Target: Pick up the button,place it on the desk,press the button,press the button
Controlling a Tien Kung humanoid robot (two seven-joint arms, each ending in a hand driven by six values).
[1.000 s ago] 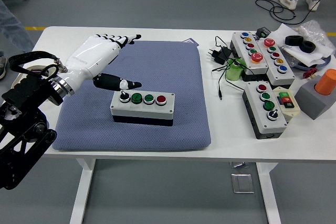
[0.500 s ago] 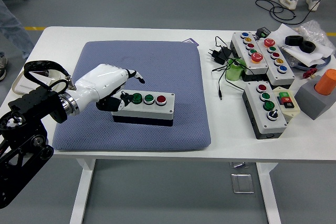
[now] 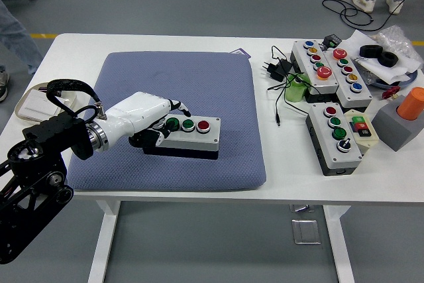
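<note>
My left robot hand, white-shelled with black fingertips, comes in from the lower left of the frame and covers the left end of the button box. The box is a grey case with a black base, carrying a row of controls: a green button, a second green button and a red button show at and to the right of my fingers, while whatever sits at the far left end is hidden under my hand. The box lies a little below the middle of the frame on a blue-grey cushion mat, which rests on the white bench.

My fingers curl down over the box's left end and the thumb side looks tucked against its front edge, but I judge that I am not gripping that end, though the contact points are hidden. My right hand is out of view.

The risks I see come from having my hand at only one end. If I grip and lift here, the long free end could sag and twist out of my fingers. A fingertip is on the first green button, as if to press it. The mat is soft, so a press made here could tip the box instead of working the button. At the right of the frame other button boxes and loose cables crowd the bench, leaving little bare bench there to set the box down.
</note>
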